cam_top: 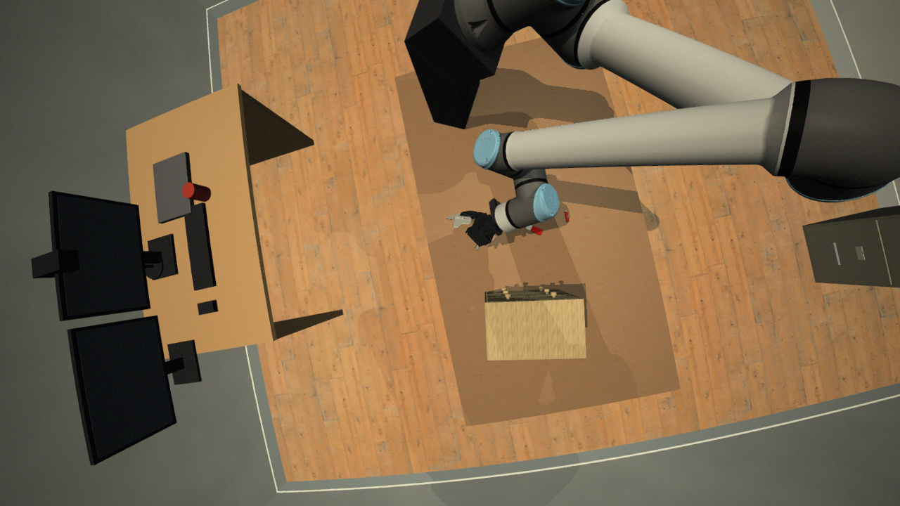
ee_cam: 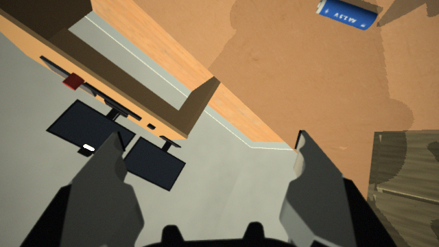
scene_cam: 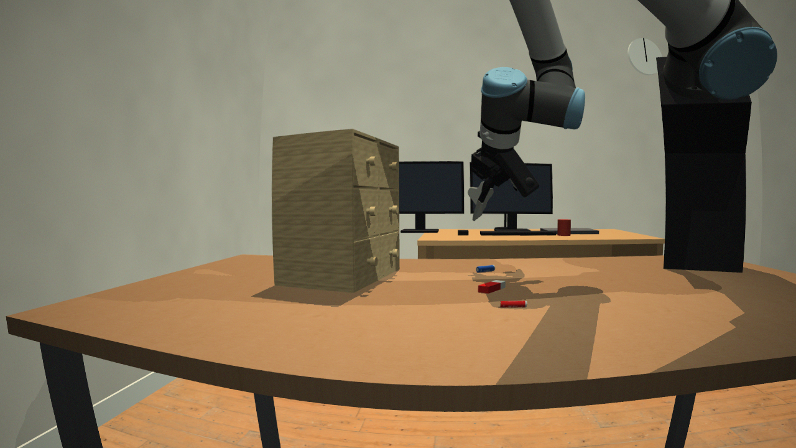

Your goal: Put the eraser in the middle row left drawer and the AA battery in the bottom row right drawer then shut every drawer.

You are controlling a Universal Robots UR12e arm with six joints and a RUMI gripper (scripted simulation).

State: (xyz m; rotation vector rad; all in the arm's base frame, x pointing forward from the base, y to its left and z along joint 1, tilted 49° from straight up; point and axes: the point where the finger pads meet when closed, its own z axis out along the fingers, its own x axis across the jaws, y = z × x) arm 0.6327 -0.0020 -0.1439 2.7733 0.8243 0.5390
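Gripper (scene_cam: pixel 482 196) hung in the air well above the table (scene_cam: pixel 334 334), fingers spread wide apart with nothing between them. It was tilted, pointing down and toward the far desk (scene_cam: pixel 534 240) with two monitors (scene_cam: pixel 431 186). From the wrist view, between the fingers showed only wall, the desk and the monitors.

The chest (scene_cam: pixel 328 211) stood upright on the table, left of the gripper in the exterior view, all six drawers shut, knobs facing the arm side. A corner of the chest (ee_cam: pixel 405 171) showed at the right edge of the wrist view.

Three small things lay on the table in front of the drawers, under the arm's shadow: a blue battery (scene_cam: pixel 485 268) farthest back, a red eraser (scene_cam: pixel 489 287) with a pale end in the middle, and a red battery (scene_cam: pixel 512 303) nearest the camera. They lay near each other but apart, none touching the chest. The blue battery (ee_cam: pixel 346 14) also showed at the top of the wrist view. In the top view only the red bits (cam_top: pixel 536 230) peeked out beside the wrist.

A red cup (scene_cam: pixel 563 226) sat on the far desk
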